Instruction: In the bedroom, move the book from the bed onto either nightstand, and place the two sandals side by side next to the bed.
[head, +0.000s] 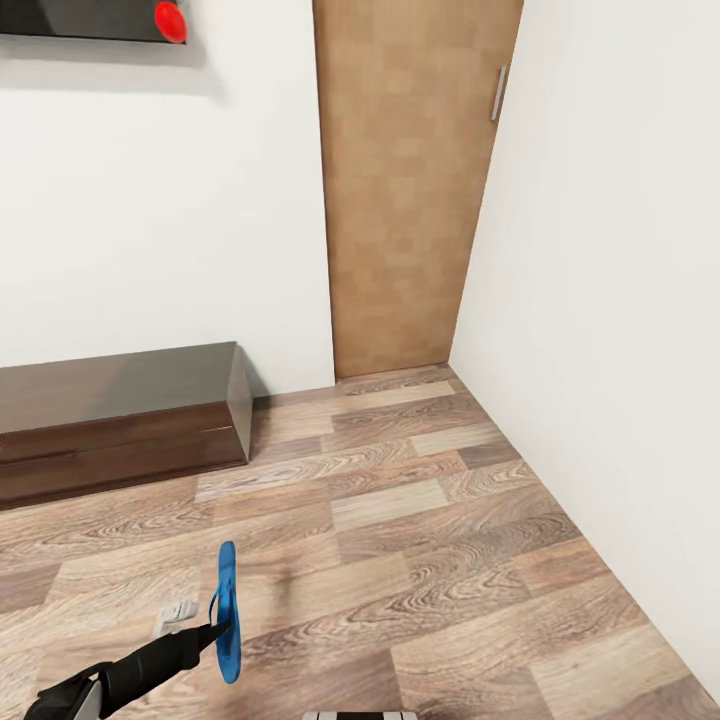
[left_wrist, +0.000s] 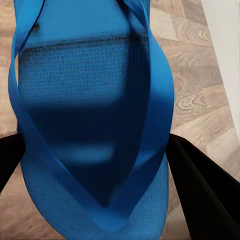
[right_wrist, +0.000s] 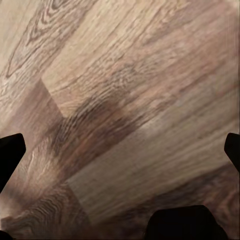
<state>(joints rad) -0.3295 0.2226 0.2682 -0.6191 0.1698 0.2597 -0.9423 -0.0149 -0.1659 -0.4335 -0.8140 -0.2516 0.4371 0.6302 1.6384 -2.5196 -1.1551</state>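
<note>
A blue sandal (head: 228, 612) hung on edge above the floor (head: 420, 520), pinched in the left gripper (head: 218, 630) — its dark fingers (left_wrist: 200, 190) closed against the sole's two sides, with the straps looping up between them in the left wrist view. The sandal stood nearly upright, its long axis running away from the gripper toward the far wall, and it cast a faint shadow on the planks just beside it. A small white object (head: 176, 614) sat close by the arm; I could not tell what it was.

The right gripper (right_wrist: 120, 150) hovered over bare planks, its fingertips spread wide at the edges of the right wrist view, holding nothing.

Well beyond the held sandal, a long dark bench (head: 120, 420) stood against the white wall, and a brown door (head: 410, 190) filled the corner. High on the wall, a dark panel with a red disc (head: 170, 20) showed.
</note>
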